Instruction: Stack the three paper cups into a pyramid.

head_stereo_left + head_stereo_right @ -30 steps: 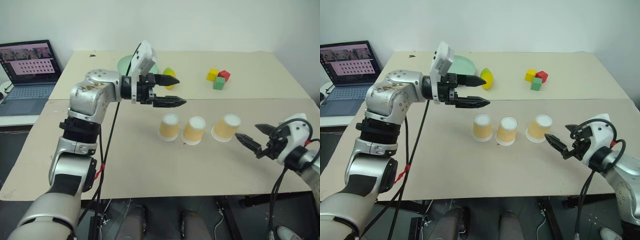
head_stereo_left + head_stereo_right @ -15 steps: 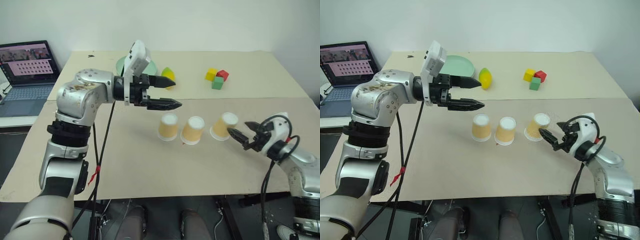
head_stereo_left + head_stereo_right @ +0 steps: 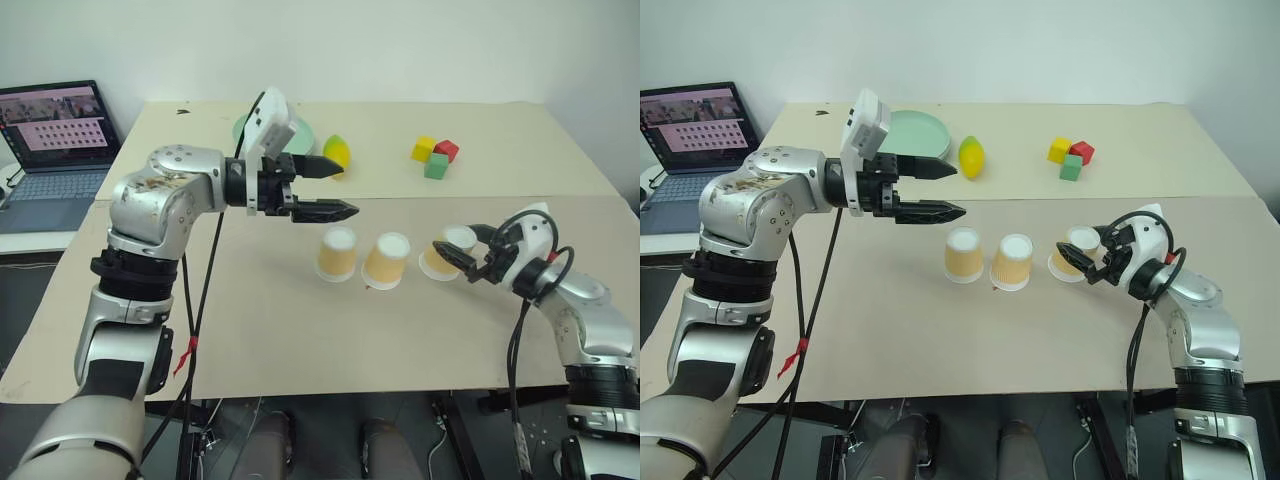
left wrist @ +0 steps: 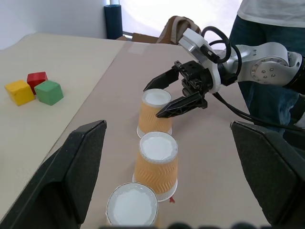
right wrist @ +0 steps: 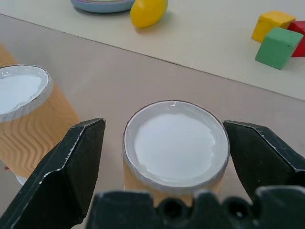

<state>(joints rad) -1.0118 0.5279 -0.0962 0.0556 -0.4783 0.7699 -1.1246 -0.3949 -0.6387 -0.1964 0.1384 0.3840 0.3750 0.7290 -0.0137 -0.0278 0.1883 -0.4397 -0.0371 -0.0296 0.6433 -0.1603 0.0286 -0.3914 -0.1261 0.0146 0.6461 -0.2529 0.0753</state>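
Observation:
Three paper cups stand upside down in a row on the tan table: the left cup (image 3: 338, 252), the middle cup (image 3: 387, 260) and the right cup (image 3: 447, 250). My right gripper (image 3: 1086, 251) reaches in level from the right and is open. Its fingers (image 5: 71, 176) straddle the right cup (image 5: 176, 143), with a small gap on each side. My left gripper (image 3: 338, 188) hovers open above the table behind the left cup, pointing right, with nothing in it. The left wrist view shows the row of cups (image 4: 155, 157) end on, with the right gripper (image 4: 152, 102) around the farthest one.
Behind the cups lie a yellow lemon (image 3: 971, 157), a green plate (image 3: 912, 130) and coloured toy blocks (image 3: 436, 157). A laptop (image 3: 55, 140) sits off the table's left. A person (image 4: 269, 28) stands beyond the table's right edge.
My right gripper has moved in from the right front edge to the right cup, and its fingers now stand on either side of it. The left gripper has stayed about where it was.

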